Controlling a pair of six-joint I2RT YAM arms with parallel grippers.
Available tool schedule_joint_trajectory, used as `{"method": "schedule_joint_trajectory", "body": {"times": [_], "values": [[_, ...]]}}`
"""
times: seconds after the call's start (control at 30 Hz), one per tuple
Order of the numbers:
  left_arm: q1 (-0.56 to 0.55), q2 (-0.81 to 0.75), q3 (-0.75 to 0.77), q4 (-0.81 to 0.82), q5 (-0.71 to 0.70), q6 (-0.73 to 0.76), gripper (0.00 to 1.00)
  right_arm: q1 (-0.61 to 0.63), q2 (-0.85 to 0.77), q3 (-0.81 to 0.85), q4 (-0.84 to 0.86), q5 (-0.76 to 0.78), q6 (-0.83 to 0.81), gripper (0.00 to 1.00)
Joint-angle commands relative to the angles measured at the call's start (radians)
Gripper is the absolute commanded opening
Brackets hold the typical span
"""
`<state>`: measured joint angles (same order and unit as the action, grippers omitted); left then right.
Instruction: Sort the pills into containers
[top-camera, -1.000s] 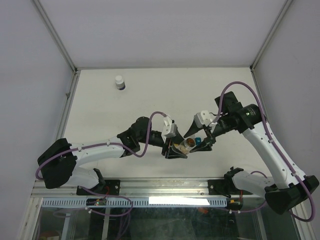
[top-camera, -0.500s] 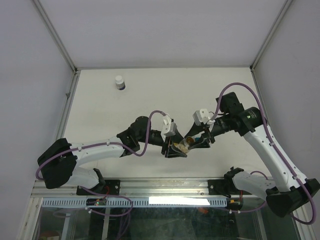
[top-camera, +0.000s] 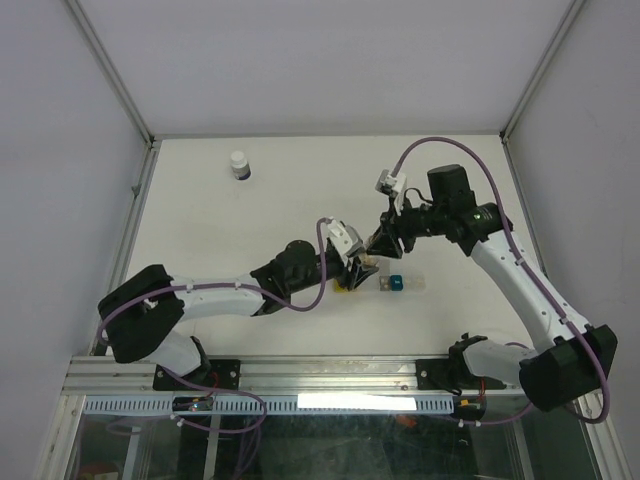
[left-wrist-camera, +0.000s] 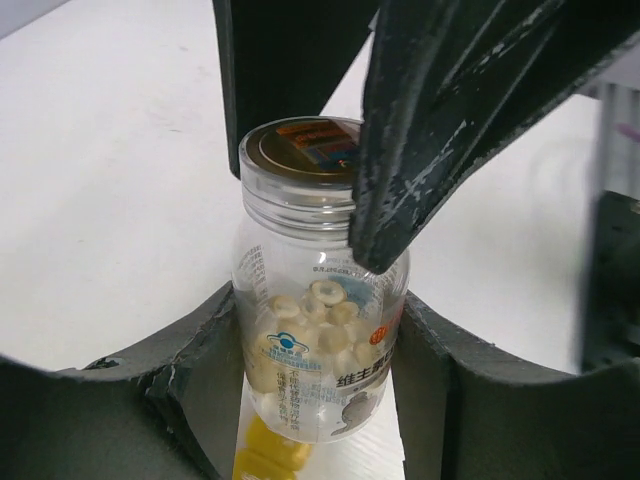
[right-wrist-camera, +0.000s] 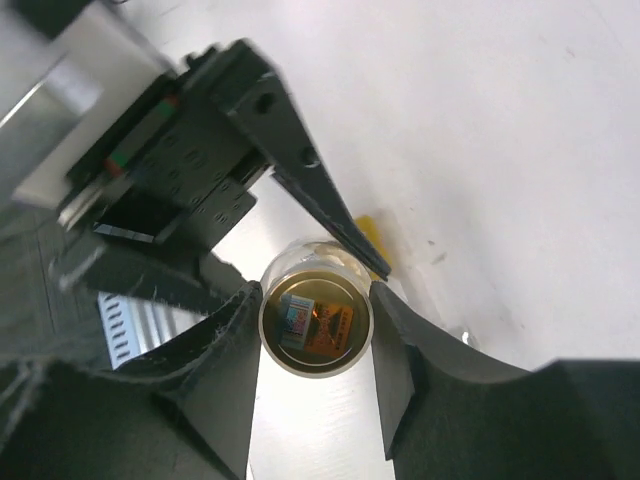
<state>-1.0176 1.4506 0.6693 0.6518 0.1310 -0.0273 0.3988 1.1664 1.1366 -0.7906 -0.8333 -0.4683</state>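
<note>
A pill bottle (left-wrist-camera: 305, 290) sits between left end effector (left-wrist-camera: 320, 340) and right end effector (right-wrist-camera: 315, 320). A container (top-camera: 396, 283) lies just right of it.

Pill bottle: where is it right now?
Top view, about centre of frame: the pill bottle is clamped in the left gripper's jaws, with the right gripper's jaws on its neck and the yellow container beside it.

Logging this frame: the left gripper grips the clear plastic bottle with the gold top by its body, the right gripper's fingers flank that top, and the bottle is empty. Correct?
Not quite: the clear plastic bottle is not empty. The left wrist view shows pale round pills heaped inside it. The rest stands.
</note>
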Motion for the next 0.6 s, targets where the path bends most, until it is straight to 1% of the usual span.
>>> {"method": "schedule_joint_trajectory", "body": {"times": [0.0,0.03,0.07,0.17,0.2,0.23,0.3,0.37,0.5,0.57], "values": [[0.002,0.055,0.164,0.207,-0.288,0.057,0.00,-0.042,0.030,-0.011,0.075,0.243,0.206,0.22],[0.003,0.070,0.170,0.196,-0.281,0.063,0.00,-0.052,0.030,0.000,0.076,0.221,0.211,0.24],[0.005,0.083,0.170,0.189,-0.265,0.062,0.00,-0.065,0.027,0.010,0.072,0.182,0.211,0.32],[0.022,0.101,0.149,0.178,-0.206,0.037,0.00,-0.102,0.013,0.043,0.050,-0.011,0.184,0.66],[0.028,0.100,0.137,0.184,-0.183,0.028,0.00,-0.114,0.003,0.051,0.048,-0.059,0.184,0.73],[0.033,0.097,0.122,0.192,-0.158,0.017,0.00,-0.125,-0.003,0.060,0.047,-0.098,0.180,0.77],[0.047,0.089,0.094,0.207,-0.098,-0.006,0.00,-0.156,-0.020,0.075,0.041,-0.151,0.172,0.83],[0.063,0.078,0.066,0.216,-0.040,-0.030,0.00,-0.182,-0.039,0.085,0.029,-0.180,0.152,0.88],[0.089,0.039,0.016,0.233,0.090,-0.071,0.00,-0.202,-0.085,0.096,-0.041,-0.249,0.031,0.89],[0.116,0.018,-0.021,0.277,0.224,-0.118,0.00,-0.202,-0.112,0.100,-0.094,-0.289,-0.068,0.90]]}}
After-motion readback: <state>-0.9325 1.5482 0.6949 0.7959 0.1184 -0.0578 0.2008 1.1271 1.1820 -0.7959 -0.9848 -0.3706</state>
